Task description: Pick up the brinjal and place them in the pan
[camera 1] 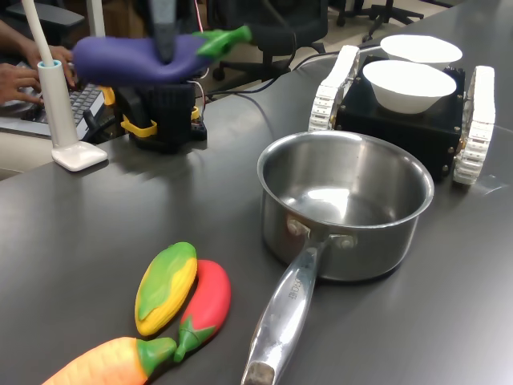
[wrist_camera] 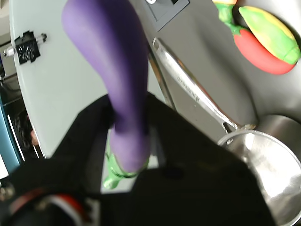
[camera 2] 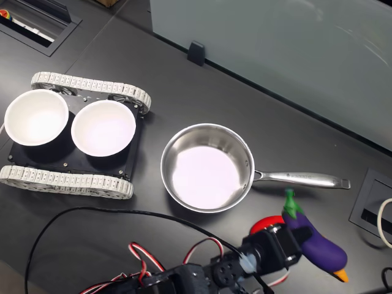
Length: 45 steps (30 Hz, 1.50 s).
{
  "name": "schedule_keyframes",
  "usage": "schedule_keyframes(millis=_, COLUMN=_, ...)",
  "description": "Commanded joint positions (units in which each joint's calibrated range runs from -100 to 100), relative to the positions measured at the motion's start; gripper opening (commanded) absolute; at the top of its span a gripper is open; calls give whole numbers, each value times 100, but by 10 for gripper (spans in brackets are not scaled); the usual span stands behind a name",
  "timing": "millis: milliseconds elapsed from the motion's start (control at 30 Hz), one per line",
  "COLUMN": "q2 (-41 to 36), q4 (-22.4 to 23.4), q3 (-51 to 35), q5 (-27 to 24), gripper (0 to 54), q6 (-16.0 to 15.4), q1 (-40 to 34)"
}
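In the first exterior view the dark table (camera 1: pixel 72 241) is carrying everything, and a tracked black platform (camera 1: pixel 417 112) is sitting at the back right with two white bowls (camera 1: pixel 409 84) on top. The pan (camera 1: pixel 345 200) is standing upright and empty near the middle, its long handle (camera 1: pixel 282 313) pointing toward the camera. The gripper (camera 1: pixel 164 50) is clenching the brinjal (camera 1: pixel 140 60) and holding it in the air, roughly level, green cap toward the first exterior view's right, well apart from the pan. On the table, the corn (camera 1: pixel 166 286) is lying against the chilli (camera 1: pixel 207 305), with a carrot (camera 1: pixel 100 365) just beside them.
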Motion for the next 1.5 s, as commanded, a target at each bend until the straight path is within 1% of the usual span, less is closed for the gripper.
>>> schedule_keyframes(millis=0, q2=-551, q4=-291, q3=-470, q5=-122, gripper=1, q6=-69, q1=-452)
schedule_keyframes(millis=100, q2=-686, q4=-300, q3=-407, q5=-205, gripper=1, q6=-61, q1=-728)
schedule_keyframes(millis=300, q2=-1107, q4=-479, q3=11, q5=-244, gripper=1, q6=-11, q1=-1278)
schedule_keyframes(millis=600, q2=-1748, q4=-829, q3=893, q5=-322, gripper=1, q6=82, q1=-1886)
schedule_keyframes(millis=767, q2=-2052, q4=-982, q3=1347, q5=-342, gripper=1, q6=216, q1=-2425)
schedule_keyframes(millis=900, q2=-2280, q4=-1212, q3=1792, q5=-322, gripper=1, q6=351, q1=-2861)
schedule_keyframes(millis=967, q2=-2364, q4=-1340, q3=2019, q5=-303, gripper=1, q6=477, q1=-3147)
schedule_keyframes(millis=1100, q2=-2626, q4=-1656, q3=2601, q5=-230, gripper=0, q6=519, q1=-3480)
schedule_keyframes(millis=1300, q2=-2778, q4=-1809, q3=3064, q5=-244, gripper=0, q6=586, q1=-3950)
schedule_keyframes(millis=1467, q2=-2955, q4=-1971, q3=3519, q5=-244, gripper=0, q6=838, q1=-4501)
